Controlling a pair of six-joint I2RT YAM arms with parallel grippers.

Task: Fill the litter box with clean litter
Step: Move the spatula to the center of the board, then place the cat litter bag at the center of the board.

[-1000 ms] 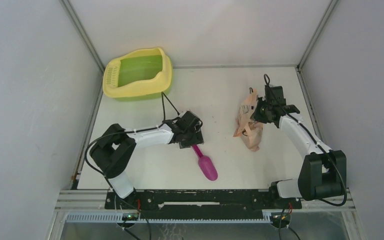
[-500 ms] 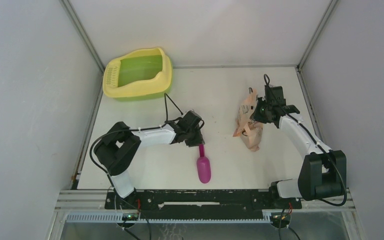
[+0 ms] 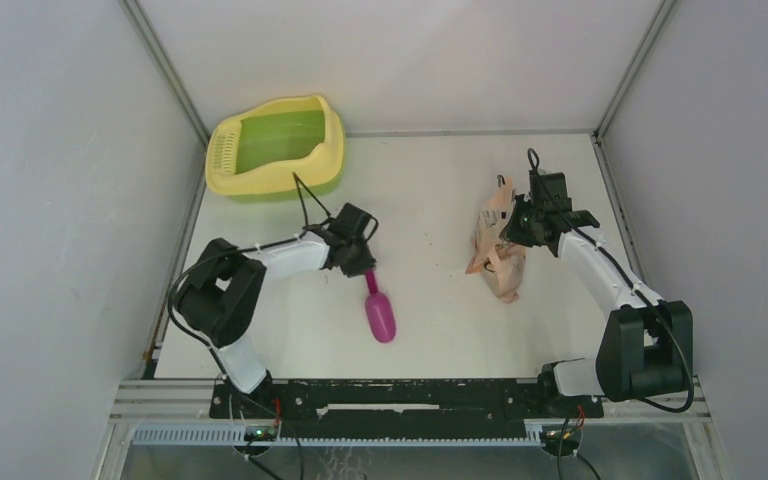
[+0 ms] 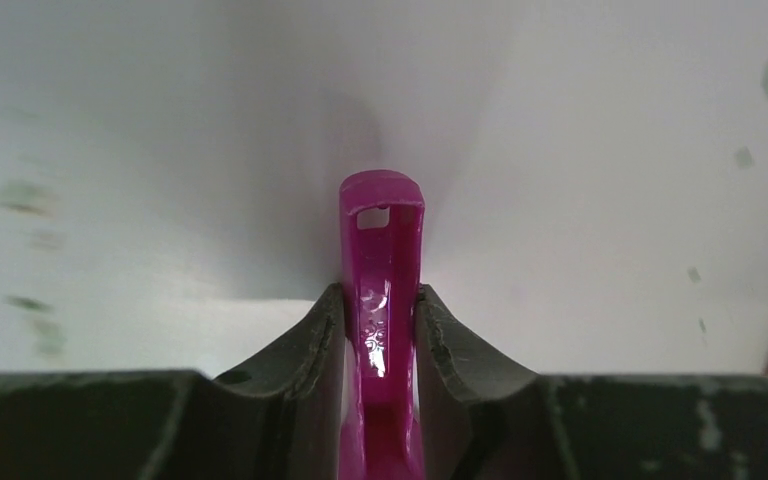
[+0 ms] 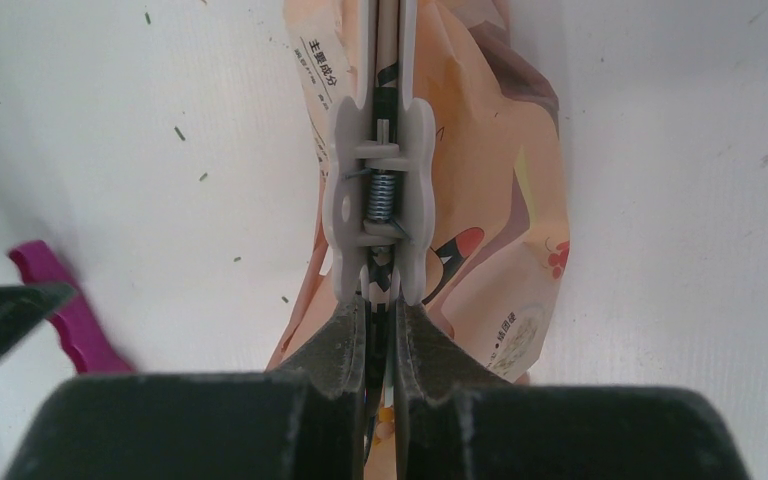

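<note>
The litter box (image 3: 222,181), with yellow walls and a green basin, stands at the far left; I see no granules in it. My left gripper (image 3: 361,264) is shut on the handle of a magenta scoop (image 3: 381,318), whose bowl points toward the near edge. In the left wrist view the handle (image 4: 382,235) sits pinched between my left gripper's (image 4: 380,318) pads. My right gripper (image 3: 520,228) is shut on a white spring clip (image 5: 382,170) on the pink-orange bag (image 3: 495,250). A few dark litter specks (image 5: 180,133) lie on the table.
Grey walls close in the white table (image 3: 430,190) on the left, back and right. The bag (image 5: 505,220) is held upright at centre right. In the right wrist view the scoop (image 5: 65,310) shows at the left edge. Blurred specks (image 4: 25,195) lie near the left gripper.
My left gripper has moved left and a little toward the back, taking the scoop along; the scoop swung and now lies further left. The right arm has not moved.
</note>
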